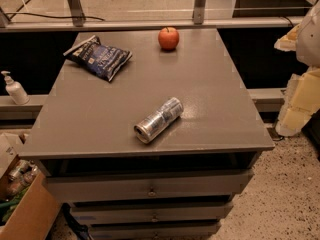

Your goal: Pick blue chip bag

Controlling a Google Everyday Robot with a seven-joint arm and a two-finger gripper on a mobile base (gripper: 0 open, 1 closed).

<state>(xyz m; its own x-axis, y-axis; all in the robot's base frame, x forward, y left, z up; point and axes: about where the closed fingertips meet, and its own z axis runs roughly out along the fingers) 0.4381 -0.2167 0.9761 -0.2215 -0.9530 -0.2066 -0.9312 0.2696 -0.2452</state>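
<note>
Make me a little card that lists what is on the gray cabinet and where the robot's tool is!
surface: gray drawer cabinet
target: blue chip bag, lying flat at the back left corner
fruit: red apple, back middle, apart from the bag
drink: silver can, on its side near the front edge
tool: tool, at the right edge of the view, beside the cabinet, far from the bag
off the cabinet: pump bottle on the ledge to the left
task: bag not yet picked

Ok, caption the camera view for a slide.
Grey cabinet with blue chip bag, apple and tipped can; gripper at right edge.
</note>
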